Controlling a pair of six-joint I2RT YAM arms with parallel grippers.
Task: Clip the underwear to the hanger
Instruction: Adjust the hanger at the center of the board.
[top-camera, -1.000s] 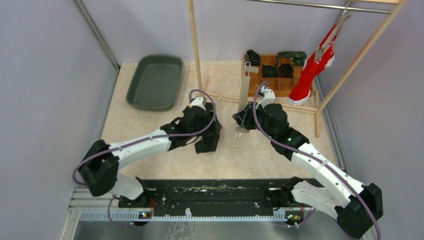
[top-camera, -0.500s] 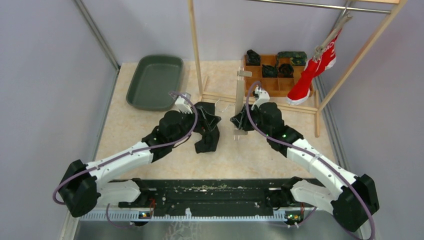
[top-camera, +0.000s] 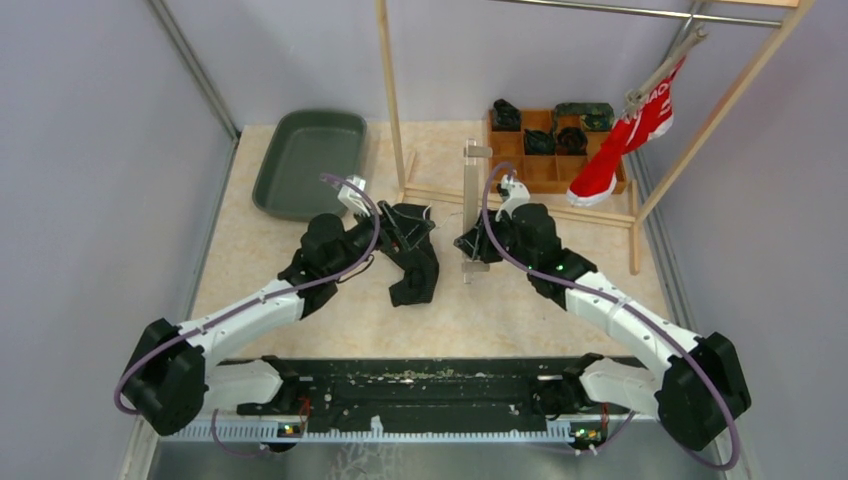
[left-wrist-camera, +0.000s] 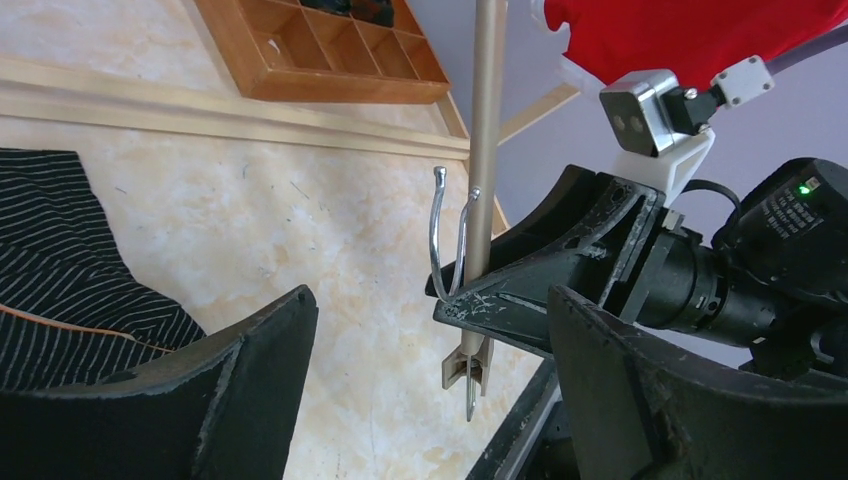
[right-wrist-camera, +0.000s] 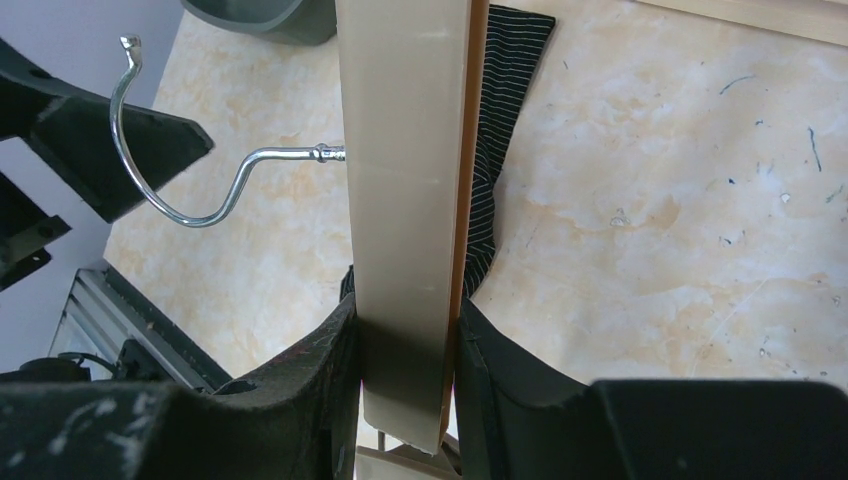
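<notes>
Resembled a robotics lab test cell: enclosed by plain grey panel walls (top-camera: 90, 150), fitted with a black mounting plate (top-camera: 420, 385), staged with a wooden garment rack (top-camera: 391, 90).

No text, label or number is legible; white marks on the red hanging garment (top-camera: 608, 165) are too small to read.

upright hanger (top-camera: 471, 205) in the middle, rack rail (top-camera: 436, 192) just behind

Top of hanger (right-wrist-camera: 405, 180) cropped; underwear (right-wrist-camera: 500, 80) partly behind it.
</notes>
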